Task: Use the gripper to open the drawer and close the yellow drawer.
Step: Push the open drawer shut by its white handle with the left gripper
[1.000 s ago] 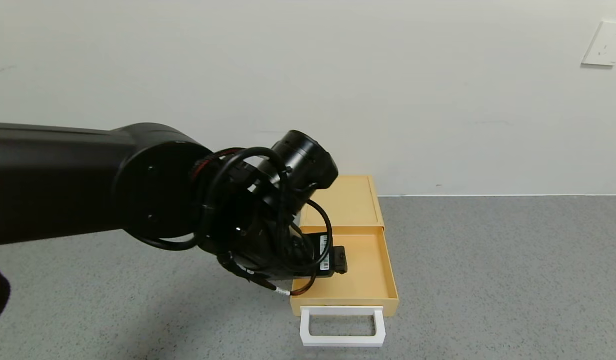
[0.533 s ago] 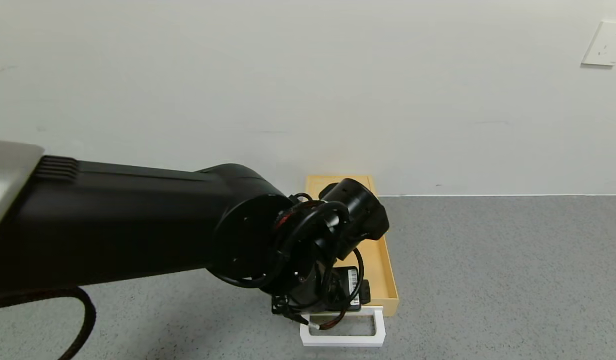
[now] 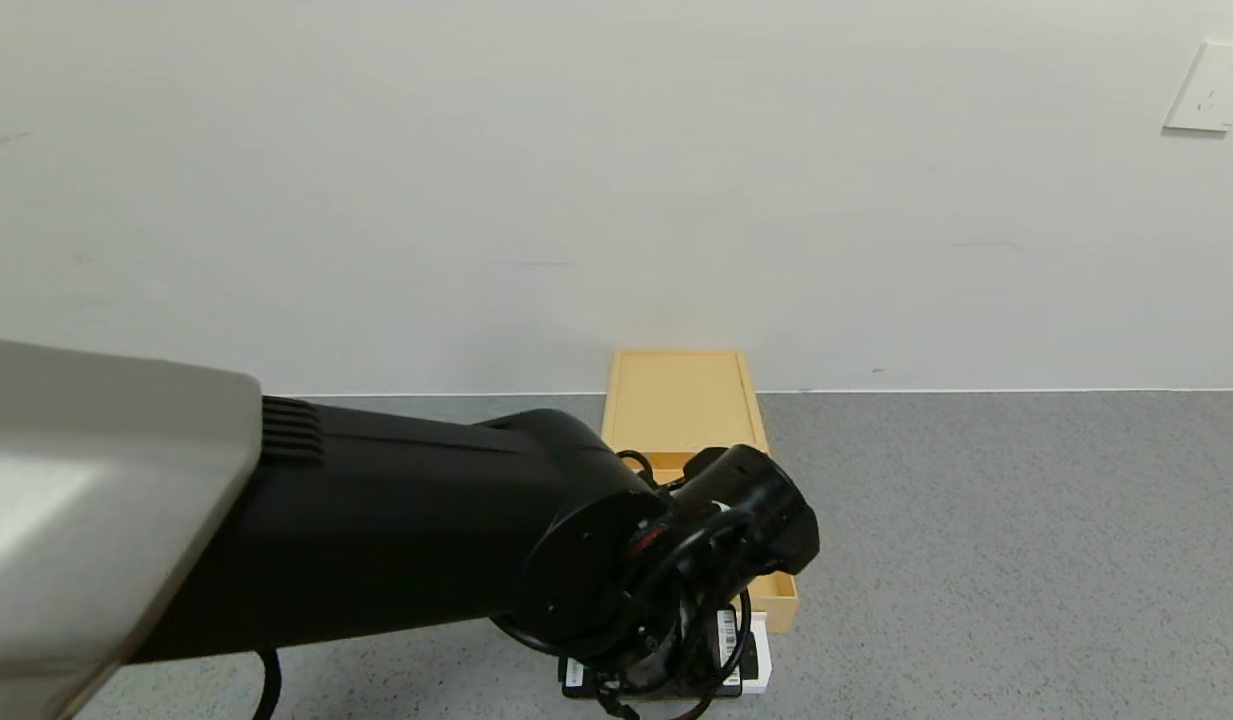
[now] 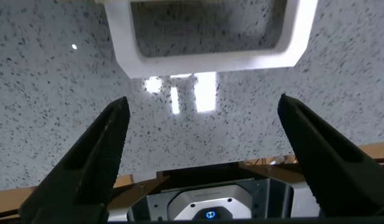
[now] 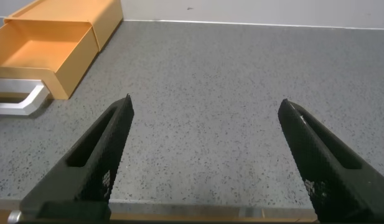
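The yellow drawer [image 3: 778, 598] stands pulled out of its flat yellow casing [image 3: 681, 398] by the wall. Its white loop handle [image 3: 762, 650] is mostly hidden under my left arm. My left gripper [image 3: 676, 672] hangs over the handle, pointing down. In the left wrist view the left gripper [image 4: 203, 102] is open and empty, with the white handle [image 4: 204, 59] just beyond its fingertips and grey floor between the fingers. My right gripper [image 5: 206, 106] is open and empty, low over the floor. The open drawer [image 5: 48, 53] and its handle [image 5: 17, 99] lie off to its side.
The grey speckled floor [image 3: 976, 520] runs to a white wall [image 3: 616, 180]. A white wall socket [image 3: 1212, 86] is at the upper right. My left arm's thick silver-grey link [image 3: 396, 540] covers the lower left of the head view.
My left arm has swung down and toward me, from above the drawer's tray to above the white handle. The drawer has not moved.
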